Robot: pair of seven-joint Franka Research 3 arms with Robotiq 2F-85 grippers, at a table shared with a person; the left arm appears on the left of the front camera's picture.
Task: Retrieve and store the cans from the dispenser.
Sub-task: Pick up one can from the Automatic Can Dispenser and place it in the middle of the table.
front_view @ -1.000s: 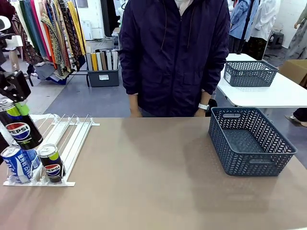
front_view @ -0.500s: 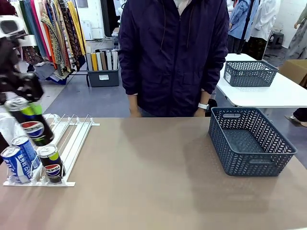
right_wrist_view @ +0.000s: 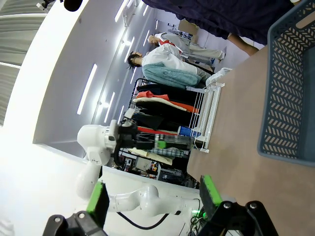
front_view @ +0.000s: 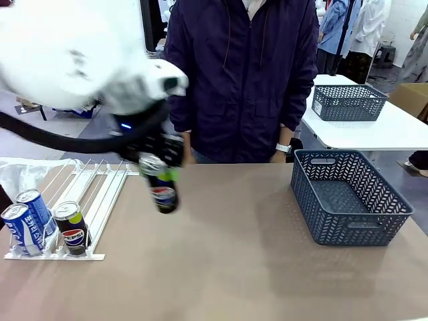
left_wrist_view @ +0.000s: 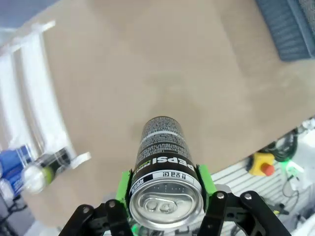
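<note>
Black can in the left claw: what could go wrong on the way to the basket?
The left claw grips the black can only near its top, and it hangs tilted above the table, so it may slip. The basket has a high near wall; a low carry could clip it.

A matte brown tabletop (front_view: 221, 267) spans the lower half of the front view. Behind it at right stands a white table (front_view: 374, 134) carrying a dark grey lattice basket (front_view: 348, 101), with a cardboard box (front_view: 411, 97) at the right edge. Pale grey floor (front_view: 40, 137) shows at left and hung garments (front_view: 361, 23) at upper right. Long strip lights (right_wrist_view: 88, 88) glow in the right wrist view's upper left
</note>
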